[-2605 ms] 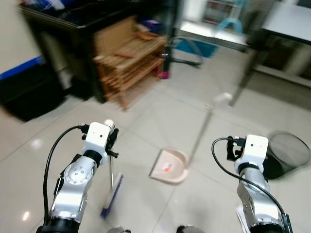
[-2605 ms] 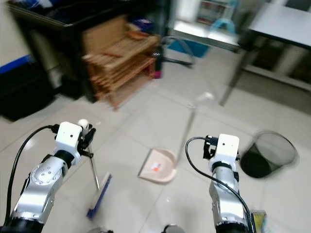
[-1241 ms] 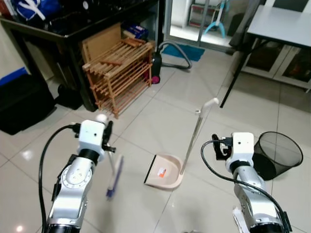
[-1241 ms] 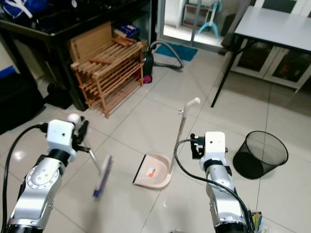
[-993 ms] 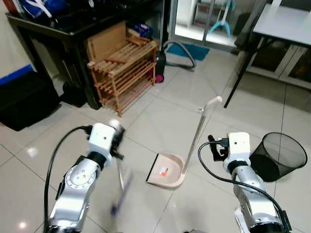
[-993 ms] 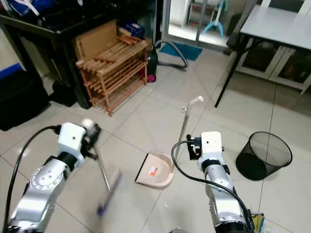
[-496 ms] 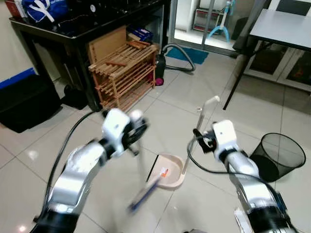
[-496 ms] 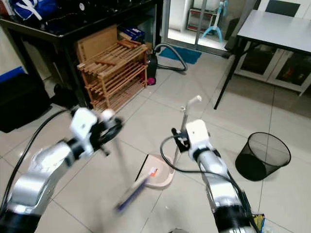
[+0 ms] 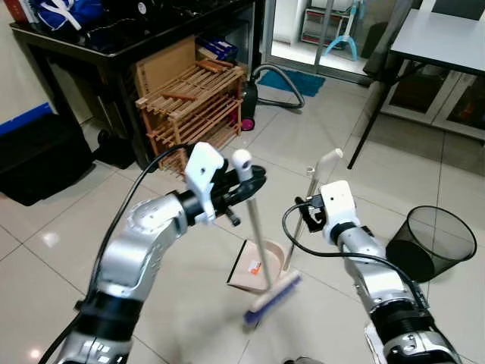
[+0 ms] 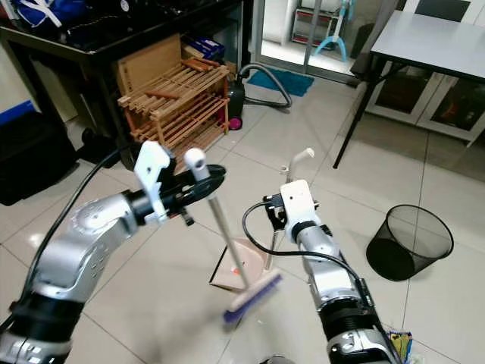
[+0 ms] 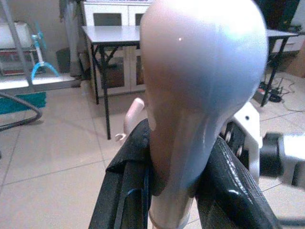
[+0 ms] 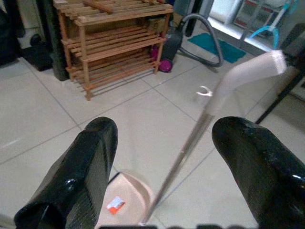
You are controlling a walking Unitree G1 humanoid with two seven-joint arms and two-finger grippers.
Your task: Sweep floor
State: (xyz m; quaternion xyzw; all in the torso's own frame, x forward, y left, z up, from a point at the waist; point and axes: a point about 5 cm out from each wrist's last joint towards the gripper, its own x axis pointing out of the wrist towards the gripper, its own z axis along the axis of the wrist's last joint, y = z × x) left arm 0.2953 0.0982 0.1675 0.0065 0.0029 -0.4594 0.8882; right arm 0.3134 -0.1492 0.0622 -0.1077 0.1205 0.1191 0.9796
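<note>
Left end effector [image 9: 244, 179] grips broom [image 9: 258, 241]; right end effector [image 12: 162, 176] spread.

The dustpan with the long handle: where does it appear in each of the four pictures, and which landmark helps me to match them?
Left eye view: dustpan on the floor at centre, behind the broom.
Right eye view: it lies at lower centre, by the right gripper.
Left wrist view: only its pale handle tip, behind the broom's knob.
Right wrist view: pan and handle between the open fingers.
Shared landmark: the handle's bent tip.
</note>
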